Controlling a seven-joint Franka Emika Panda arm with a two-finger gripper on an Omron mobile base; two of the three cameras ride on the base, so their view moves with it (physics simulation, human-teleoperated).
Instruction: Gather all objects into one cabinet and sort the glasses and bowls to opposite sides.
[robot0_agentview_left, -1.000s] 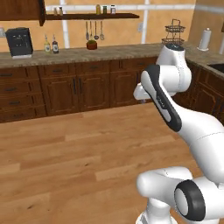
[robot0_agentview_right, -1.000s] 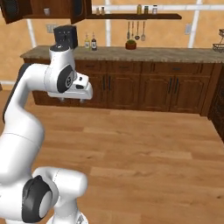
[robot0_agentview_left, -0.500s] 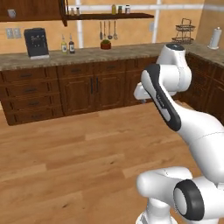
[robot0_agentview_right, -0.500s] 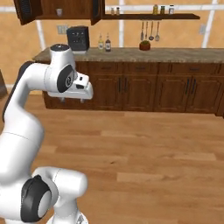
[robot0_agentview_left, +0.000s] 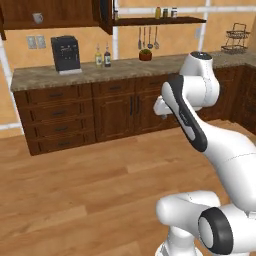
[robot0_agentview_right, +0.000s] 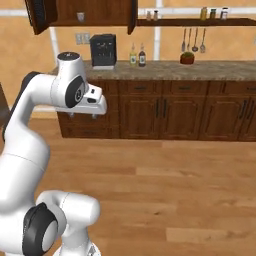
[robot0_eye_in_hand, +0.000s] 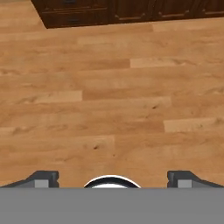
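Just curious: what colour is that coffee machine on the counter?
Black coffee machine; the right base view shows it best.

A black coffee machine (robot0_agentview_left: 65, 54) is seen in the upper left of the left base view, standing on the speckled stone counter (robot0_agentview_left: 45, 76). Just to its right, two small bottles (robot0_agentview_left: 102, 56) are placed side by side. Metal utensils (robot0_agentview_left: 147, 38) are hung on the wall above a small red pot with a plant (robot0_agentview_left: 145, 54). A black wire basket (robot0_agentview_left: 233, 41) is found at the upper right. The light wooden plank floor (robot0_eye_in_hand: 109, 96) is shown below.
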